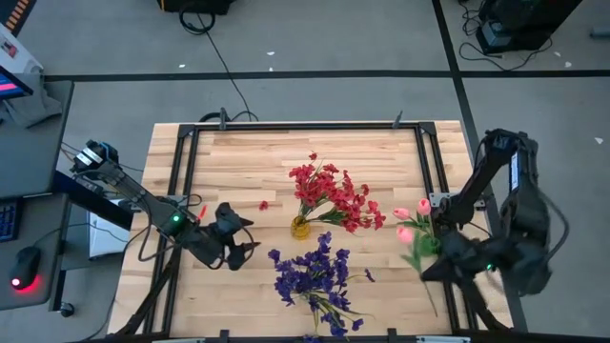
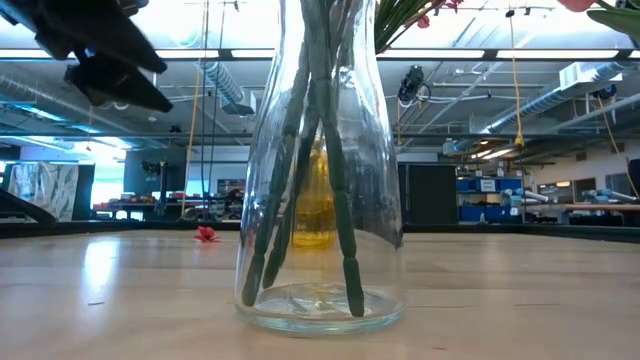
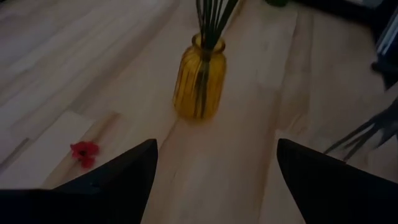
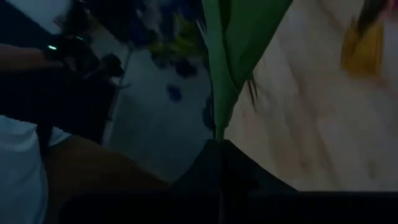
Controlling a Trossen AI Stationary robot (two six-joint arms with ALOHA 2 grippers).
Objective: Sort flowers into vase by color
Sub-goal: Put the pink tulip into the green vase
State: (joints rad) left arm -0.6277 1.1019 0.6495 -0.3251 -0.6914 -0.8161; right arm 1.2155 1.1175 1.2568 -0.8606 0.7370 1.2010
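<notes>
Though red flowers (image 1: 329, 195) already stand in the yellow vase (image 1: 300, 227) and purple flowers (image 1: 313, 272) in a clear vase just before it from above, the pink tulips (image 1: 412, 229) remain, right of it.

Low: clear vase (image 2: 320, 170) holds stems.

Left wrist: left gripper (image 3: 214, 171) spread wide, empty.

Right wrist: right gripper (image 4: 219, 149) pinches a tulip stem (image 4: 219, 93).

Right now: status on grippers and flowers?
Left gripper open, idle left of the vases. Right gripper shut on a pink tulip at table's right edge. Reds in yellow vase, purples in clear vase. Nothing blocking.
</notes>
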